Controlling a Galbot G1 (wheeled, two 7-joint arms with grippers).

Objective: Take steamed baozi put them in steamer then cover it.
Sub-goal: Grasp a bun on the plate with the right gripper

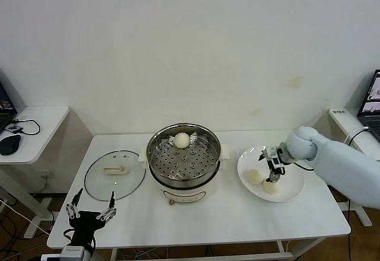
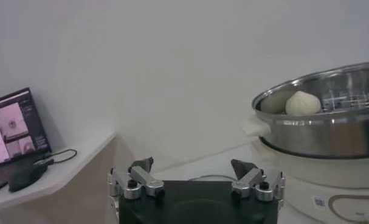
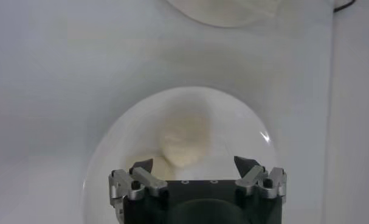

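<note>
The steel steamer (image 1: pixel 184 161) stands mid-table on its cream base, with one baozi (image 1: pixel 181 140) on the perforated tray. That baozi also shows in the left wrist view (image 2: pixel 303 103), inside the steamer (image 2: pixel 330 131). Two more baozi (image 1: pixel 255 177) (image 1: pixel 271 186) lie on the white plate (image 1: pixel 294 185) at the right. My right gripper (image 1: pixel 274 172) hangs open just over them. In the right wrist view a baozi (image 3: pixel 184 143) lies on the plate (image 3: pixel 111 158) just beyond the open right gripper (image 3: pixel 194 165). My left gripper (image 1: pixel 91 209) is open and empty at the table's front left corner, as its wrist view (image 2: pixel 194 165) also shows.
The glass lid (image 1: pixel 114 174) with a cream handle lies flat left of the steamer. A side table (image 1: pixel 35 124) with a mouse (image 1: pixel 9 144) stands at the far left. A laptop (image 2: pixel 14 125) stands on it. Another laptop (image 1: pixel 371 98) is at the far right.
</note>
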